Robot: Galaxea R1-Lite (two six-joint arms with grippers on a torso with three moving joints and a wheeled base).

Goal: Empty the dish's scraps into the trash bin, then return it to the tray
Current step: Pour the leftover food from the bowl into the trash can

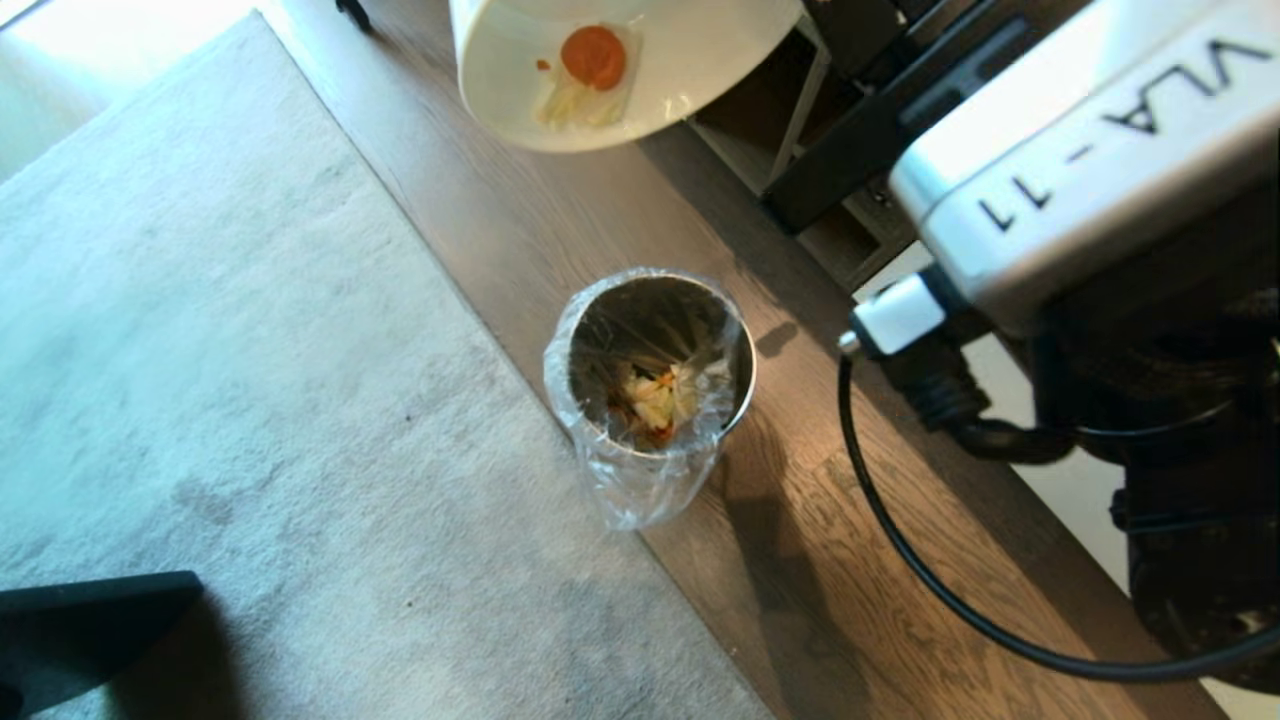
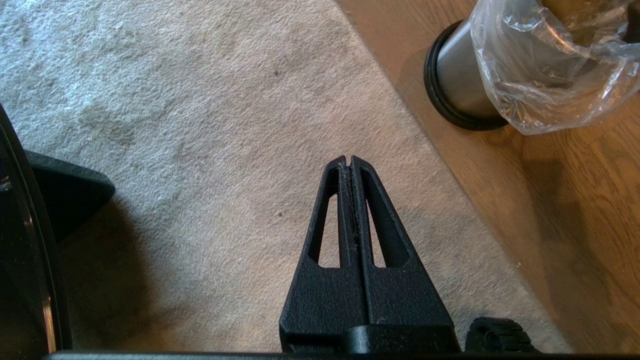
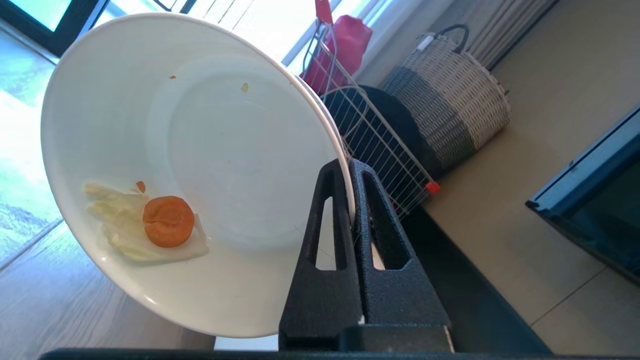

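Scanning the head view from left to right, I saw one pale grey rug (image 1: 200,330) over the left half of the wooden floor (image 1: 850,560), then one trash bin (image 1: 655,365) standing upright on the boards just beside the rug's edge, its clear bag (image 1: 640,490) folded over the rim. One heap of scraps (image 1: 655,400), pale yellow with orange bits, lay at the bottom of the bin. Up at the top edge, the dish (image 1: 690,60) hung tilted in the air, beyond the bin rather than over it, with one round orange piece (image 1: 594,55) and a few pale strips stuck inside. Farther right, the white arm housing (image 1: 1090,150) carried the only writing I could read: "VLA-11". One black cable (image 1: 900,560) looped below it.

My left gripper (image 2: 348,160) hung over the rug with its two fingers pressed together, holding nothing, the bin (image 2: 465,80) well off to one side.

My right gripper (image 3: 349,167) was clenched on the dish's (image 3: 200,150) rim, one finger inside and one outside. Behind it I counted one wicker basket (image 3: 450,105) and one wire rack (image 3: 380,145). I could not see the tray anywhere.
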